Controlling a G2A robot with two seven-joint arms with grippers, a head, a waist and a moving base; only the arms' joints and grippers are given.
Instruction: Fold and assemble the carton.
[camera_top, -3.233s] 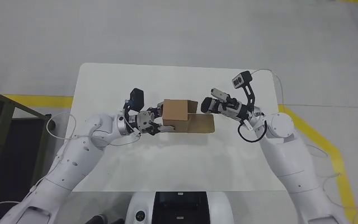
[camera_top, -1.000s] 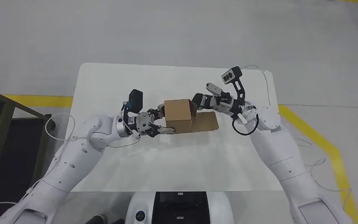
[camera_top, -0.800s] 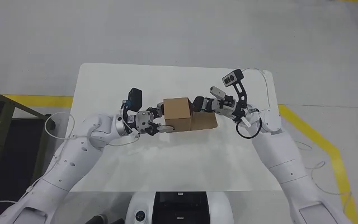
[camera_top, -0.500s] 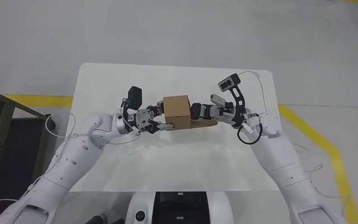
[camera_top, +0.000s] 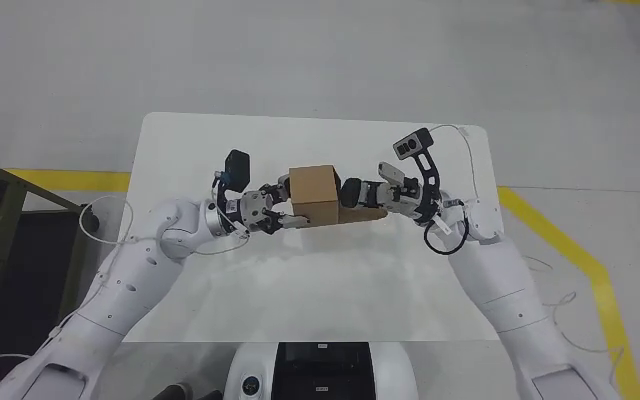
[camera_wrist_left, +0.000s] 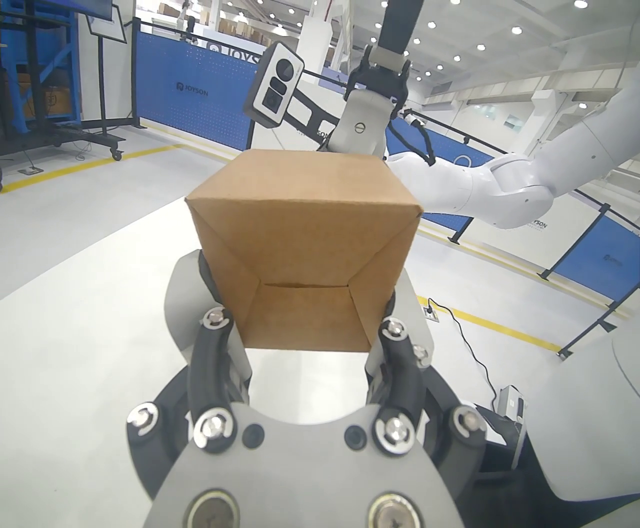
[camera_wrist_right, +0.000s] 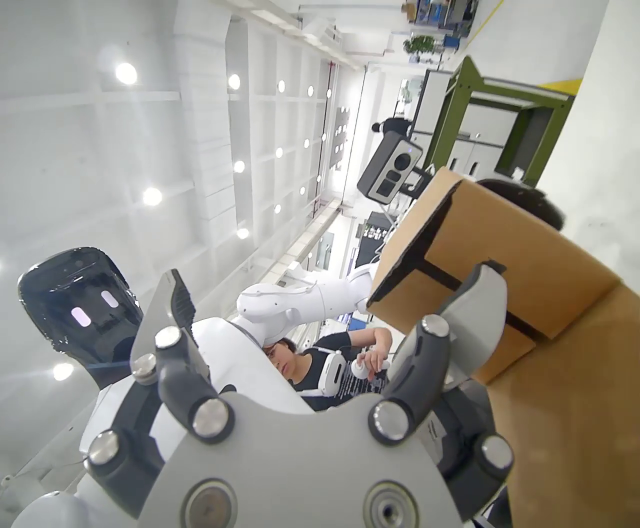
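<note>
A brown carton (camera_top: 312, 194) hangs well above the middle of the white table (camera_top: 200, 140). My left gripper (camera_top: 276, 206) is shut on its left end, one finger on each side wall; the left wrist view looks at the carton (camera_wrist_left: 300, 235) and its folded end between the left gripper (camera_wrist_left: 300, 320) fingers. My right gripper (camera_top: 349, 193) is open at the carton's right end. In the right wrist view one fingertip (camera_wrist_right: 482, 295) rests against the carton (camera_wrist_right: 530, 250) end panels, the other stands free. A long flap (camera_top: 368, 212) sticks out rightwards beneath it.
The table has bare room in front of and behind the carton. A dark rack (camera_top: 20, 240) stands off the table's left side. A yellow floor line (camera_top: 590, 270) runs past the right edge.
My right gripper has moved left from the table's right part up against the carton's right end, and the outstretched flap now shows shorter. The left gripper and carton shifted slightly up and left.
</note>
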